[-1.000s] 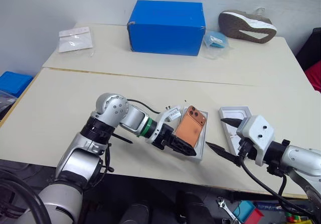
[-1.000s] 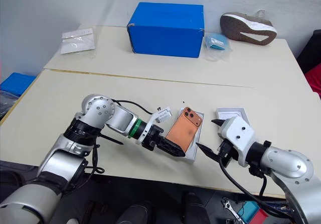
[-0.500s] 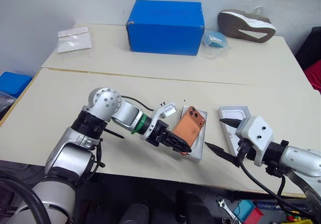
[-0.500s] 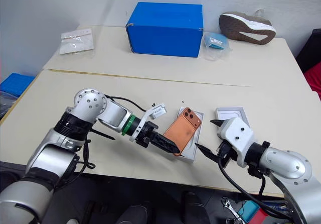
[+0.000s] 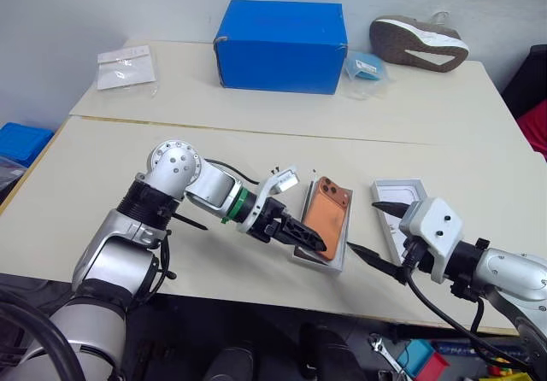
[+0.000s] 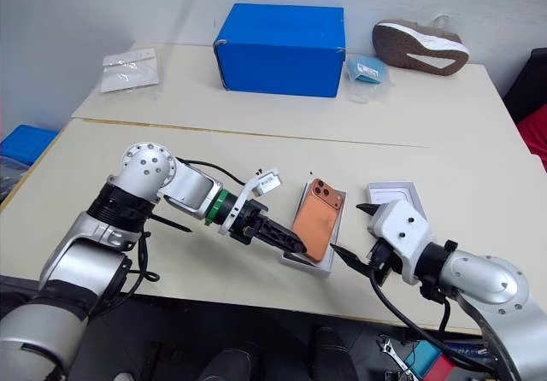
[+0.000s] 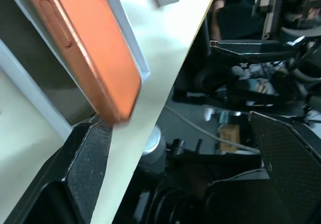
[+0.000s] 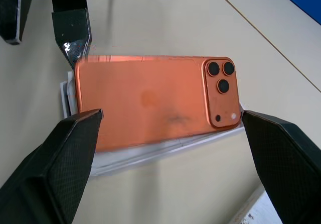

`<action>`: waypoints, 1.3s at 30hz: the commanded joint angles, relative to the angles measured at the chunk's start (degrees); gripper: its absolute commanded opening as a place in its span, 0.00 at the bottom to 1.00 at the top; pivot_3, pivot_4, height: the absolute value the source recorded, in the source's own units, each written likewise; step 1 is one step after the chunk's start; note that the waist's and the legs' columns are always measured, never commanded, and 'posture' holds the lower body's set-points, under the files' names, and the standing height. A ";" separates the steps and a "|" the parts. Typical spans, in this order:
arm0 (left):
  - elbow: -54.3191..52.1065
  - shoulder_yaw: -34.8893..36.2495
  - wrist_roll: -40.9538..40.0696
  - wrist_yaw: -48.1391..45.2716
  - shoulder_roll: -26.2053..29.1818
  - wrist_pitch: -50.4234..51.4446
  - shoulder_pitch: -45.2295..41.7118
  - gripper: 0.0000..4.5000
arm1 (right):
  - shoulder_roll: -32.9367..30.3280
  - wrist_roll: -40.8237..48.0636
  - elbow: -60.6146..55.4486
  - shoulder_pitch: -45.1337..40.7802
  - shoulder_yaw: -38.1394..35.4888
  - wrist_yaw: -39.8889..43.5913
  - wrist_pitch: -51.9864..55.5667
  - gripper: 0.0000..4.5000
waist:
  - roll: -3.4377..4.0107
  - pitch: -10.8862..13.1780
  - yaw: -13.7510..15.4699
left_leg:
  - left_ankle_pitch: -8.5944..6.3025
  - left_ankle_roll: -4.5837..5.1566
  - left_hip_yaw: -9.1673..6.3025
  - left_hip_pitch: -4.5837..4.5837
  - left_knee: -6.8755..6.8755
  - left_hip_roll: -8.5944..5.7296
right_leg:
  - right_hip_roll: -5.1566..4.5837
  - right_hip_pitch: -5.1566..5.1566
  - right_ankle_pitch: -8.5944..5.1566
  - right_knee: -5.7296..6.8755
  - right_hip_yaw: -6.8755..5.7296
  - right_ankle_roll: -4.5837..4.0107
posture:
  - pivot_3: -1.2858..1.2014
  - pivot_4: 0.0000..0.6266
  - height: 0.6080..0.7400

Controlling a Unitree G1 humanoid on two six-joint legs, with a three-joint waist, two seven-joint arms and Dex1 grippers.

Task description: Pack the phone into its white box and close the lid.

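Two grippers near the tabletop's front edge, both w/ fingers spread wide, neither clamping anything. Phone (image 5: 326, 217) lies camera side up in the white box (image 5: 335, 259), tilted, its near end raised over the box's front wall. Left gripper (image 5: 309, 242) is at that near end; one finger (image 7: 88, 166) touches the phone's lower corner. Right gripper (image 5: 374, 231) hovers just beside the box on the right, apart from the phone. Lid (image 5: 395, 195) lies inner face up behind the right gripper, partly hidden by it. Blue box (image 5: 281, 35) sits well apart, toward the far edge.
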 commanded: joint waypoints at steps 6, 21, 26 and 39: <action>-4.09 -0.21 -0.97 -3.25 4.60 -0.01 0.72 1.00 | 0.02 -0.32 -0.81 -0.22 0.06 -0.26 -1.27 1.00 | 0.00 0.00 -0.25 | 0.00 0.00 0.02 0.03 0.00 0.00 | 0.01 0.00 0.00 0.07 0.01 0.00 | 0.52 0.24 1.00; -20.97 3.25 39.71 -47.65 14.30 -45.86 12.52 1.00 | 5.29 7.89 -2.91 4.42 -11.63 -7.57 10.62 1.00 | 0.03 0.00 -0.59 | 0.01 0.00 0.06 0.00 -0.01 0.05 | 0.00 0.04 -0.01 -0.04 -0.01 -0.03 | 0.52 0.24 1.00; -18.06 4.92 47.46 -59.99 14.15 -59.45 14.33 1.00 | 11.02 9.53 -3.56 2.59 -12.25 -18.05 20.83 1.00 | 0.03 0.00 -0.34 | 0.02 0.08 0.07 -0.03 0.00 0.04 | -0.02 0.06 -0.01 -0.06 0.00 -0.03 | 0.52 0.24 1.00; -11.06 7.41 58.45 -66.22 10.45 -70.59 14.27 1.00 | 23.61 0.04 11.10 -11.29 -0.51 -34.27 26.42 0.87 | 0.06 0.01 -1.10 | 0.03 0.15 0.03 -0.21 0.00 0.03 | -0.02 -0.16 0.00 0.21 -0.04 -0.02 | 0.52 0.24 1.00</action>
